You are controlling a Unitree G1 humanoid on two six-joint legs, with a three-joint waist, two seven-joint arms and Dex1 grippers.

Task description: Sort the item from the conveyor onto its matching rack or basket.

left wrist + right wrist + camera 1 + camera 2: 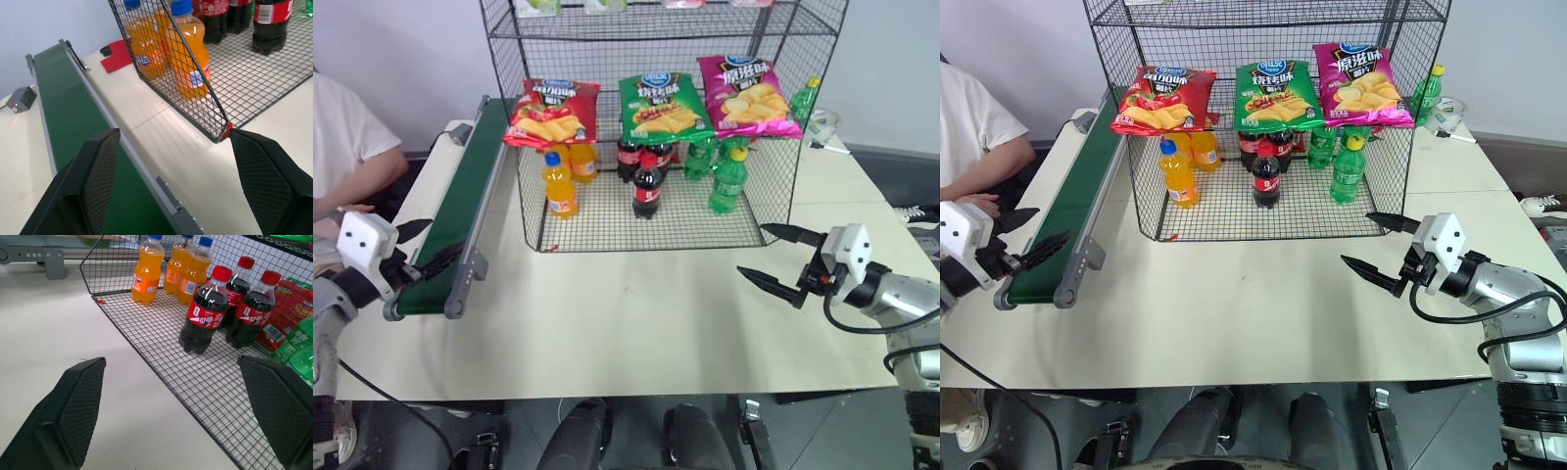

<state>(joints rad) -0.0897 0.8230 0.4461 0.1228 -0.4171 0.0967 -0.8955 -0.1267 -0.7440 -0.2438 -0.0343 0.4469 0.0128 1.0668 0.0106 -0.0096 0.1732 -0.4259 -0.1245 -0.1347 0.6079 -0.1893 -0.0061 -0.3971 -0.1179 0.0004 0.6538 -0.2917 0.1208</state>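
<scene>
Left gripper [423,247] over the conveyor [460,206] near end, fingers spread wide, holding nothing. Red chip bag [551,111] lies on the rack [783,186] shelf (beside green bag [661,106]). Right gripper [776,258] over the tabletop [626,323], fingers wide apart, empty.

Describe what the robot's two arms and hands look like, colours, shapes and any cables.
Each hand, left hand and right hand, has two black tapered fingers with a fine mesh-textured inner face. Behind each sits a white boxy block with small dark dots. The right forearm is silver-grey metal with a black cable looping beneath it.
</scene>
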